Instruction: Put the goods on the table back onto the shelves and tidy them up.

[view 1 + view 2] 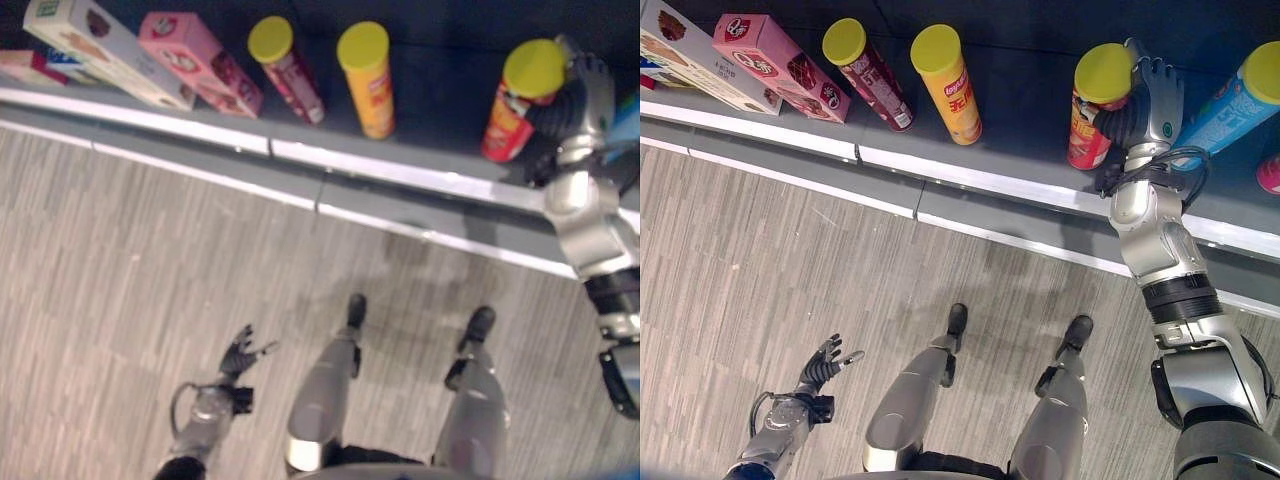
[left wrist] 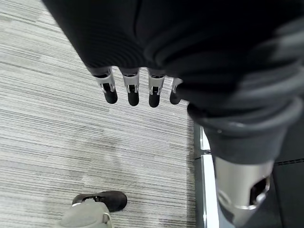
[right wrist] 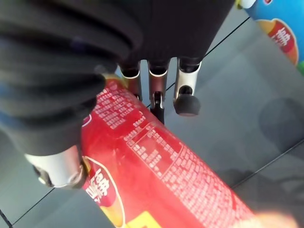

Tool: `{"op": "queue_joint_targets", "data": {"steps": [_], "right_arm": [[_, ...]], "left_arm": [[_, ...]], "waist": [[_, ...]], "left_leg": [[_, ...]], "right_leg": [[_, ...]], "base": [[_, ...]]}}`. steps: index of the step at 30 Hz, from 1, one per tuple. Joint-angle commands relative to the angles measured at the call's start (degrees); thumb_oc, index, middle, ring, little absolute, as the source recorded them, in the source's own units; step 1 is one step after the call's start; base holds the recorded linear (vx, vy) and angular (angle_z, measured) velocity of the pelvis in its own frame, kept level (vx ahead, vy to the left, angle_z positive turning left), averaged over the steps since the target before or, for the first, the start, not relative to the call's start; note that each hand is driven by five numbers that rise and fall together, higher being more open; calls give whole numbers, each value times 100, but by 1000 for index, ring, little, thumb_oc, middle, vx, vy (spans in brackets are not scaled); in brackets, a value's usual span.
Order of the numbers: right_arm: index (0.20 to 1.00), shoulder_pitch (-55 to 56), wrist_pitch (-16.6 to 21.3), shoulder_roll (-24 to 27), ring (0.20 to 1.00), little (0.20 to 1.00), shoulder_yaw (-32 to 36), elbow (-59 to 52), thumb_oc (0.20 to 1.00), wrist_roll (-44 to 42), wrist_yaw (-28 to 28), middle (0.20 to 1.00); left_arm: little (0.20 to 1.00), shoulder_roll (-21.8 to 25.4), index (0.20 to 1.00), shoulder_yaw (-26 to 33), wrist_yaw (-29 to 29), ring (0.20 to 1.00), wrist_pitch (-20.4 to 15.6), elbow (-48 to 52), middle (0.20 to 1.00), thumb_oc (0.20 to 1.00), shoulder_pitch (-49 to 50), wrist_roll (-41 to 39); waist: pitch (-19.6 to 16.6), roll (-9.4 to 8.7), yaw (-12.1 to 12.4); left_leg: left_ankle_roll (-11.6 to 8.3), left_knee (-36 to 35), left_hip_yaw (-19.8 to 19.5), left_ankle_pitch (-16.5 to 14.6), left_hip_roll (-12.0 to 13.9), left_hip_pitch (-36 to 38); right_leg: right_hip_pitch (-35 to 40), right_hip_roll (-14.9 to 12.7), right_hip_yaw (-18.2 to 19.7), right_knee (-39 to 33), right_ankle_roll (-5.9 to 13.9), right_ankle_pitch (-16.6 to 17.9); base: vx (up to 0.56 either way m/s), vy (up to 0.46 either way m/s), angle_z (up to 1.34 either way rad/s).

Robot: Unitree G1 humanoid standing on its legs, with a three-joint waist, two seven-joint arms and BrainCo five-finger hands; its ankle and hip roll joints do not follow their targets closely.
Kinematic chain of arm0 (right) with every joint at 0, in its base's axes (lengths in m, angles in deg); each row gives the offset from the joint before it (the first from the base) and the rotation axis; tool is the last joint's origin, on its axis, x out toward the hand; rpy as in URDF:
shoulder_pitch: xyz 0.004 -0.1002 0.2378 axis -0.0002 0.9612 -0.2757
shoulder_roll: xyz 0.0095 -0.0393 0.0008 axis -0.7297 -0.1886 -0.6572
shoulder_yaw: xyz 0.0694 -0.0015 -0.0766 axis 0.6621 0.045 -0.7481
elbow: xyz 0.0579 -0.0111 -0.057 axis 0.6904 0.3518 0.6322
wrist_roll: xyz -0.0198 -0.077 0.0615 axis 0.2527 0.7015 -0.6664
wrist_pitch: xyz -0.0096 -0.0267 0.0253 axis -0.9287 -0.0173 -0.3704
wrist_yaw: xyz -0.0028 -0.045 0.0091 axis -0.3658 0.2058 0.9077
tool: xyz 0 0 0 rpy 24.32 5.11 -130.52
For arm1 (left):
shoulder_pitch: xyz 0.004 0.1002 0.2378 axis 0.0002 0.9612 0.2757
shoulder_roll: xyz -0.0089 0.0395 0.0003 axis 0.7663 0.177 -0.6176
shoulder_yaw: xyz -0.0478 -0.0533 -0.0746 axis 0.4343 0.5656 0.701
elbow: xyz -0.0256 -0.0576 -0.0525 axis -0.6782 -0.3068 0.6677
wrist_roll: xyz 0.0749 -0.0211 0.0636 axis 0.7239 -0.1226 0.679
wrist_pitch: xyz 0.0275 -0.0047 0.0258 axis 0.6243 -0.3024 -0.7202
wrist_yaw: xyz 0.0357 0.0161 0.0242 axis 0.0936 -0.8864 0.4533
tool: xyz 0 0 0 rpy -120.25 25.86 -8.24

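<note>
A red can with a yellow lid (image 1: 1090, 130) stands on the dark low shelf (image 1: 1020, 110), right of the middle. My right hand (image 1: 1155, 95) reaches down to it from the right, thumb on one side and fingers on the other, curled round the can's upper part. The right wrist view shows the red can (image 3: 156, 171) running between the thumb and the fingers (image 3: 186, 102). My left hand (image 1: 238, 352) hangs low over the floor at the lower left, fingers (image 2: 130, 92) straight and holding nothing.
Also on the shelf, from the left: a white box (image 1: 690, 50), a pink box (image 1: 780, 65), a dark red can (image 1: 875, 80), an orange can (image 1: 950, 85), and a blue can (image 1: 1240, 100) just right of my hand. A white strip (image 1: 980, 180) edges the shelf front.
</note>
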Motion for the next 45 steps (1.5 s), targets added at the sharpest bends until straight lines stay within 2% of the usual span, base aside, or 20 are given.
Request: {"op": "queue_joint_targets", "data": {"steps": [1, 19, 20, 31, 43, 45], "right_arm": [[200, -208, 4, 181, 200, 200, 158, -81, 200, 176, -248, 200], [200, -67, -144, -38, 200, 200, 250, -79, 200, 181, -389, 200], [1000, -53, -159, -46, 1000, 1000, 266, -90, 1000, 205, -396, 1000], [1000, -47, -167, -65, 1000, 1000, 346, -257, 1000, 197, -520, 1000], [1000, 126, 145, -140, 1000, 1000, 936, -1525, 1000, 65, -888, 1000], [1000, 276, 283, -323, 1000, 1000, 1119, -2015, 1000, -78, -944, 1000]], "left_arm": [[1000, 379, 1000, -387, -140, 1000, -130, 94, 1000, 1000, 190, -206], [1000, 323, 1000, -355, -273, 1000, -93, 52, 1000, 1000, 175, -198], [1000, 327, 1000, -351, -273, 1000, -91, 59, 1000, 1000, 178, -190], [1000, 320, 1000, -354, -304, 1000, -77, 34, 1000, 1000, 157, -176], [1000, 346, 1000, -327, -367, 1000, -17, 48, 1000, 1000, 135, -139], [1000, 304, 1000, -307, -409, 1000, 3, 27, 1000, 1000, 114, -151]], "waist": [[-321, 110, 23], [-305, 43, -59], [-310, 38, -64], [-294, 7, -88], [-319, -11, -138], [-295, -32, -194]], "left_leg": [[-270, -175, -12, 90, 338, -351], [-283, -156, 51, 58, 372, -349], [-282, -151, 57, 56, 368, -355], [-301, -166, 79, 30, 404, -321], [-291, -162, 89, 38, 398, -346], [-290, -174, 96, 38, 414, -343]], "right_leg": [[-168, -371, 515, 753, 326, -749], [-193, -341, 575, 683, 328, -714], [-199, -343, 578, 686, 328, -711], [-166, -325, 581, 664, 336, -720], [-195, -317, 599, 634, 343, -699], [-207, -300, 618, 626, 337, -692]], "base": [[0, 0, 0], [0, 0, 0], [0, 0, 0], [0, 0, 0], [0, 0, 0], [0, 0, 0]]}}
